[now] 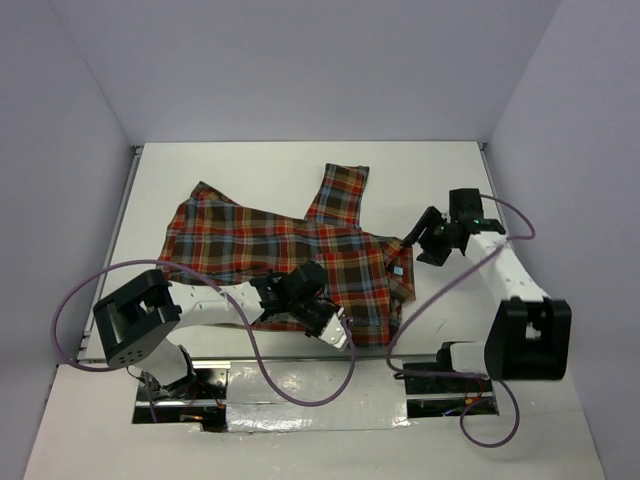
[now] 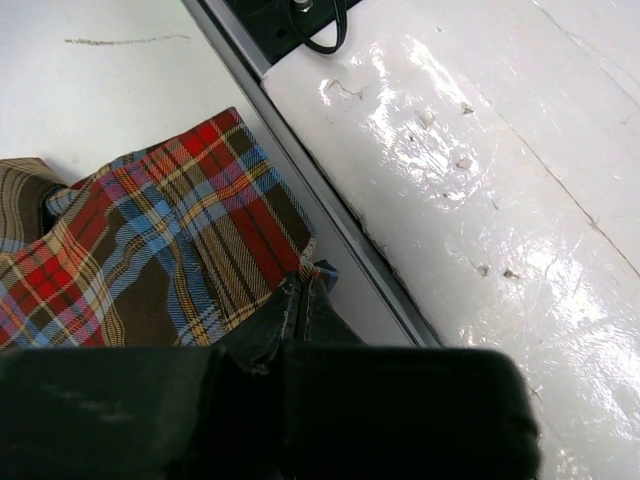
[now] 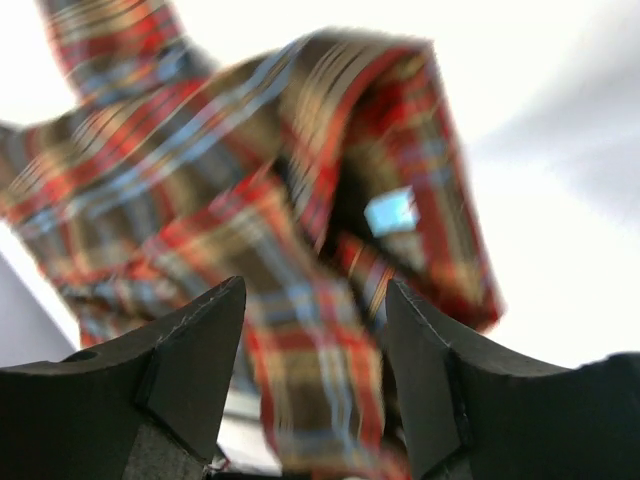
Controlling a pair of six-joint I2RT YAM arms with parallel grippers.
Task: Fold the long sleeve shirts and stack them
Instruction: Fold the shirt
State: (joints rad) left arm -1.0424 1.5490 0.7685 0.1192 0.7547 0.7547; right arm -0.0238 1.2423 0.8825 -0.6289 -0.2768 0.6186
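1. Top view: the plaid shirt [image 1: 290, 255] lies mostly flat at the middle of the table [image 1: 250, 170]. One sleeve [image 1: 342, 190] sticks out toward 12 o'clock, the collar end sits at 3 o'clock, and the body bunches toward 9 o'clock.
2. The left gripper [image 1: 335, 330] is on the near hem at 6 o'clock. The right gripper [image 1: 425, 240] is just beside the collar end at 3 o'clock.
3. Step, as a judgement: an early fold, with the hem about to be brought over. No stack has been started.
4. The next move calls for the right gripper to get a hold near the collar. Both ends can then lift together without dragging the cloth.
5. Left wrist view: the left gripper [image 2: 303, 300] is closed tight, with the shirt's [image 2: 150, 260] hem edge pinched at the tips.
6. The cloth is soft woven flannel in red-orange, brown and light blue checks, and it lies wrinkled. At 1 o'clock are a grey metal rail [image 2: 330, 215] and a glossy white panel [image 2: 480, 200] that looks hard and dimpled.
7. Right wrist view: the right gripper [image 3: 315, 330] has its jaws apart. The dark matte fingers [image 3: 195, 350] grip nothing that I can see.
8. The shirt [image 3: 250, 200] is close ahead at 12 o'clock, blurred and draped in loose folds. A small light blue neck label [image 3: 390, 212] shows at 2 o'clock.
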